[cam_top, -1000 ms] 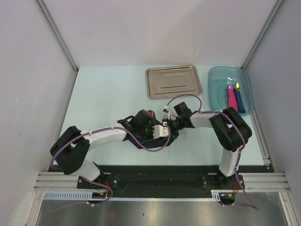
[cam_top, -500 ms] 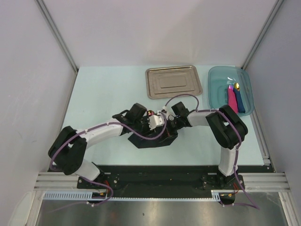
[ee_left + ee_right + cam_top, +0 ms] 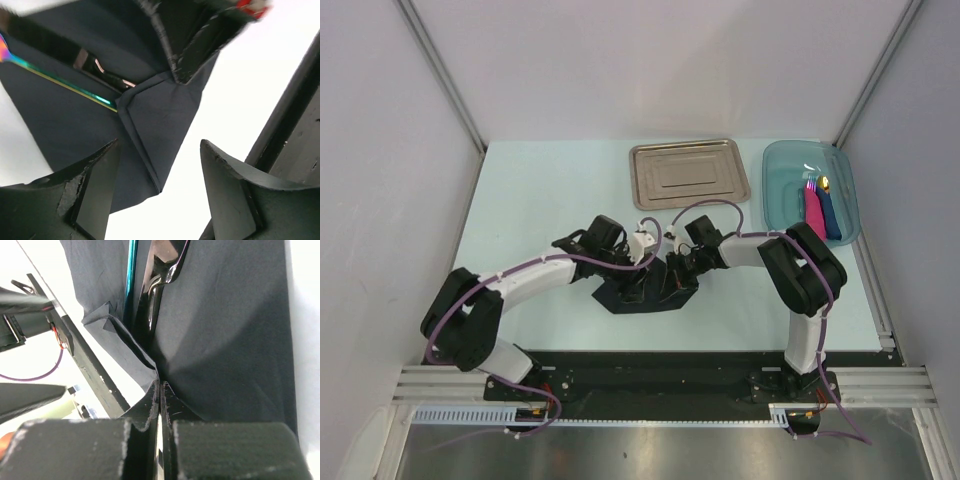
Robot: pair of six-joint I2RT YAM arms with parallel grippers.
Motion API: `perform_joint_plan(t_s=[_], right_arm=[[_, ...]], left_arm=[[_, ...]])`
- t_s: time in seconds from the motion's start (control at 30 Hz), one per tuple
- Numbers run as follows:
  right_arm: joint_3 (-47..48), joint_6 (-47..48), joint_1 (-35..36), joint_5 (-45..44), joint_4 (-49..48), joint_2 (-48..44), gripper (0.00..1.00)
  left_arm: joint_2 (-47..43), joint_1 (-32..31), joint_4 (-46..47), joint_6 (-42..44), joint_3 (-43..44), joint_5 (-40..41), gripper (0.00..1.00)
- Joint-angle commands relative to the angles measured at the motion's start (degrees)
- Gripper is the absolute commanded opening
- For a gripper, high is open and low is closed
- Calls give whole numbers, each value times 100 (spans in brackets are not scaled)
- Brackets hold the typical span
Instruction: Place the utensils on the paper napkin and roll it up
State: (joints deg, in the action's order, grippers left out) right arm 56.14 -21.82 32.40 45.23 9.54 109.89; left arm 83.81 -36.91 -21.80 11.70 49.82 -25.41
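Paper napkin (image 3: 225, 340) corner sits pinched in your closed right gripper (image 3: 159, 388); your left gripper (image 3: 159, 165) hangs open and empty above the napkin. Fold that corner snugly over the utensils (image 3: 155, 290).

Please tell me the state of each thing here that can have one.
left tool, open, above the paper napkin, holding nothing.
right tool, shut on the paper napkin's folded corner.
paper napkin, mostly flat, one corner folded over the utensils.
utensils, side by side on the napkin, partly covered.
pink roll and dark blue roll, rolled up, in the blue tub.
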Motion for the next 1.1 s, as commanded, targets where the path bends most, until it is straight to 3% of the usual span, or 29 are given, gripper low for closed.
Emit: perform_joint_plan(t_s=[0.0,0.2,0.33,0.53,0.7,0.83,1.07], right_arm=[[64,-6,-50,196,13,-20,4],[2,-15,-59,240,-22,-73,13],[-24,-6,-67,293,-14,-99,25],[-77,20,-76,337,30,-239,27],[-51,117,-76,302,162,-231,27],[28,135,-120,249,259,-213,28],[231,178,-226,196,487,-406,36]], left_arm=[[389,192,97,-563,106,-211,71],[593,236,53,-538,203,-78,74],[584,228,97,-529,177,-52,73],[619,228,176,-547,194,-254,67],[610,245,246,-546,256,-315,51],[777,236,238,-529,379,-351,26],[1067,289,255,-529,572,-377,4]])
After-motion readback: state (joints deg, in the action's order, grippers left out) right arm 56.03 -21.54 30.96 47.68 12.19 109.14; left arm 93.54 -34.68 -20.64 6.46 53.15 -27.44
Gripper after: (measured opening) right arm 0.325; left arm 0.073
